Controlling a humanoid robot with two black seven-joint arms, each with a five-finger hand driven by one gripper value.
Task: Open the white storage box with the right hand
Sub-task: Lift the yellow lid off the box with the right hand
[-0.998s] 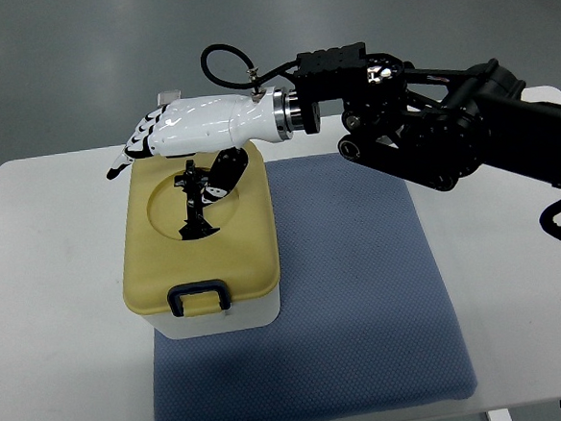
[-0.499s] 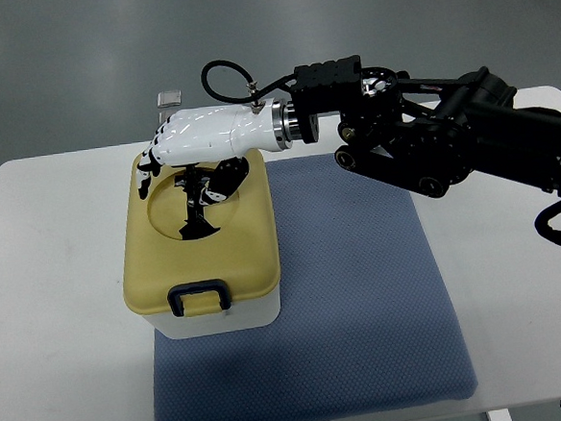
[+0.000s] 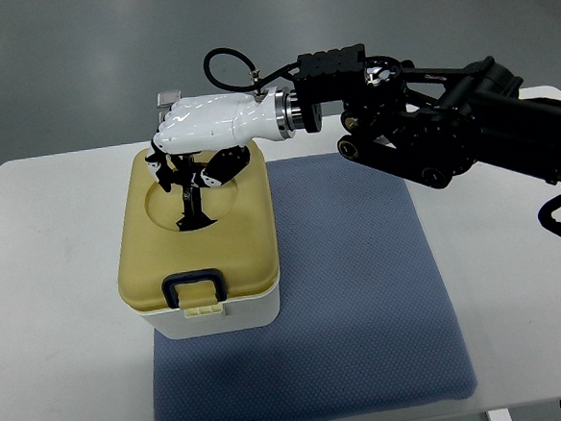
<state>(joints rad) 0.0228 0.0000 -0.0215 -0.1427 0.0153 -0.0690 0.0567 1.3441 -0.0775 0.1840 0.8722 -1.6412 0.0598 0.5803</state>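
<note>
Yellow plastic forms the lid (image 3: 198, 245) of the white storage box (image 3: 216, 316), which sits on the blue mat (image 3: 354, 292) at the counter's (image 3: 47, 314) centre-left. The right hand (image 3: 203, 129) reaches in from 3 o'clock, its fingers (image 3: 183, 169) curled down onto the black handle (image 3: 191, 199) in the lid's round recess; a firm grip cannot be confirmed. The box's long axis runs 12 to 6, with the blue latch (image 3: 196, 288) at 6. The lid hides any contents.
</note>
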